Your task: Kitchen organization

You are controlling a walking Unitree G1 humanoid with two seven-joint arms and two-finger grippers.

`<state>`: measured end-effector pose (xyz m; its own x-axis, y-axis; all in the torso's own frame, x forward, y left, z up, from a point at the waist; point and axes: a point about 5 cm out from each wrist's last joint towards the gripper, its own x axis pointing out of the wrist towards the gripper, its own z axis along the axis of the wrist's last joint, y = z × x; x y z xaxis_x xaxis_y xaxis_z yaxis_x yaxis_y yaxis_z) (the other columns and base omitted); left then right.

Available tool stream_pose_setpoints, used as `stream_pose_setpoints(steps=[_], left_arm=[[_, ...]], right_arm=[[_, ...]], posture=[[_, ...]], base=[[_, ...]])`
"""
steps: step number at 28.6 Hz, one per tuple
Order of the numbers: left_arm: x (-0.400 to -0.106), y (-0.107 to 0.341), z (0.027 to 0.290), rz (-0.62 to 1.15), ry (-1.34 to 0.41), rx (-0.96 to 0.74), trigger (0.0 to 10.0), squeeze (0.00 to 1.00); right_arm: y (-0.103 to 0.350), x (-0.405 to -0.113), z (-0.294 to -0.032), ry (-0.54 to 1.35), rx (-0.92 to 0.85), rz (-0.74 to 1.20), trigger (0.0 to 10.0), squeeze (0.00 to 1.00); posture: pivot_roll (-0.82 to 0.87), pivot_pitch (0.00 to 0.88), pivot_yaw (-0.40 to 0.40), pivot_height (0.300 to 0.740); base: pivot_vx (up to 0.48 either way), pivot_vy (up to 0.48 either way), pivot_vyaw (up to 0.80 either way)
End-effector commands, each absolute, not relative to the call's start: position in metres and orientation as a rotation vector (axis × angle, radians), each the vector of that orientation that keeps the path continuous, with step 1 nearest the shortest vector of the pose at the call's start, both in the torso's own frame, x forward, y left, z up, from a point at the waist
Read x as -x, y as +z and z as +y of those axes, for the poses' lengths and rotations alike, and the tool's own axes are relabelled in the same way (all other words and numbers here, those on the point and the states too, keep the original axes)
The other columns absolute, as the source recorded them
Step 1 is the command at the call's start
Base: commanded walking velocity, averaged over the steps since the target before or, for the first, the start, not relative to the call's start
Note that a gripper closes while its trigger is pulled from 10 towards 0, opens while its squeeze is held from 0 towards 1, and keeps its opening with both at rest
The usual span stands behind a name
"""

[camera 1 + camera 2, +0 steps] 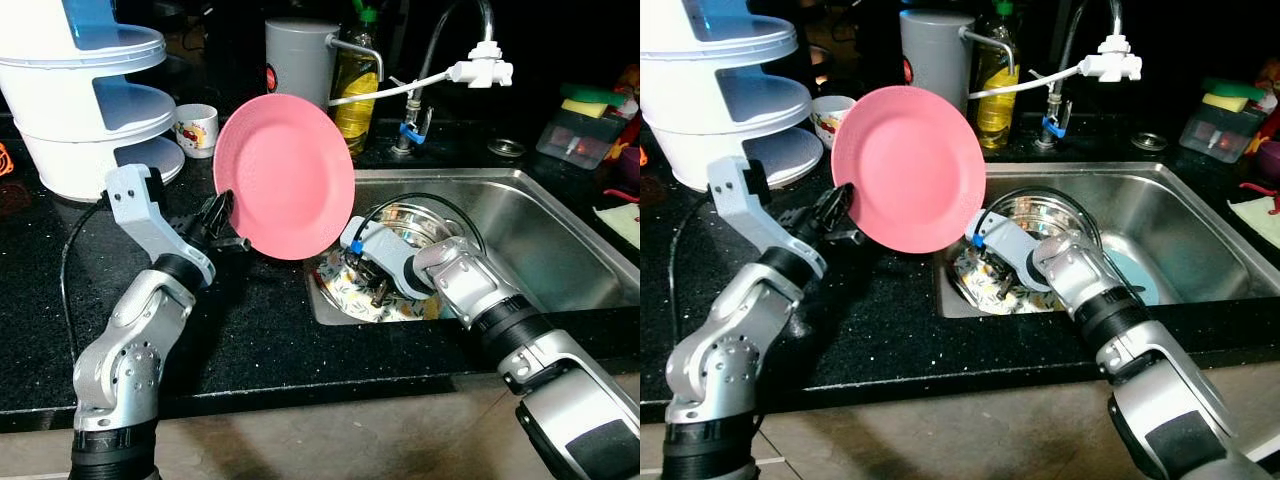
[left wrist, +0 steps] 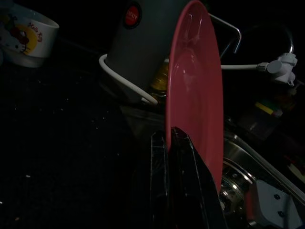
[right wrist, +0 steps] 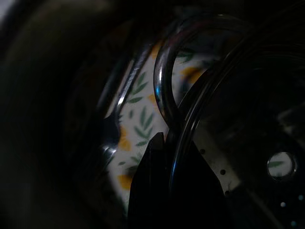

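pink plate (image 1: 288, 175) looks like smooth plastic with a soft satin sheen, not really glossy. the sink (image 1: 545, 240) is brushed stainless steel, and there's a shinier polished metal bowl (image 1: 420, 225) sitting in it. counter (image 1: 250, 320) is polished black stone with tiny light speckles. floral plate (image 1: 985, 285) down in the sink looks glazed and glossy. white tiered rack (image 1: 85, 90) is shiny moulded plastic, the grey jug (image 1: 300, 60) more matt plastic. robot arms are silvery metal-looking with matt black fingers (image 2: 178, 186).
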<state>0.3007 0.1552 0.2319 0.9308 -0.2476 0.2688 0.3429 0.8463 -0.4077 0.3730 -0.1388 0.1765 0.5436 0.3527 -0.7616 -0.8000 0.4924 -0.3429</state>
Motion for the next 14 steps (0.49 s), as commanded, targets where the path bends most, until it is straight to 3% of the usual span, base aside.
stream_pose_setpoints(steps=[1,2,10,11,12,14], left_arm=[[-0.298,0.236,0.154,-0.219,-0.32,0.451,10.0,0.0],[-0.298,0.236,0.154,-0.22,-0.321,0.451,10.0,0.0],[-0.298,0.237,0.152,-0.224,-0.324,0.454,10.0,0.0],[-0.298,0.237,0.152,-0.226,-0.326,0.454,10.0,0.0],[-0.298,0.238,0.151,-0.228,-0.326,0.454,10.0,0.0],[-0.299,0.239,0.151,-0.23,-0.329,0.454,10.0,0.0]], right_arm=[[0.173,-0.37,-0.14,0.797,0.801,0.7,10.0,0.76],[0.173,-0.369,-0.141,0.804,0.811,0.707,10.0,1.0],[0.181,-0.373,-0.141,0.768,0.793,0.671,10.0,1.0],[0.186,-0.376,-0.144,0.728,0.753,0.651,10.0,0.23],[0.189,-0.376,-0.146,0.724,0.718,0.638,10.0,0.0],[0.196,-0.375,-0.15,0.734,0.659,0.597,10.0,0.0]], posture=[[0.02,0.0,-0.1,0.74],[0.02,0.0,-0.1,0.74],[0.02,0.0,-0.098,0.74],[0.02,0.0,-0.098,0.74],[0.02,0.0,-0.096,0.74],[0.02,0.0,-0.096,0.74]], base=[[0.0,0.0,0.0],[0.0,0.0,0.0],[0.0,0.0,0.0],[0.0,0.0,0.0],[0.0,0.0,0.0],[0.0,0.0,0.0]])
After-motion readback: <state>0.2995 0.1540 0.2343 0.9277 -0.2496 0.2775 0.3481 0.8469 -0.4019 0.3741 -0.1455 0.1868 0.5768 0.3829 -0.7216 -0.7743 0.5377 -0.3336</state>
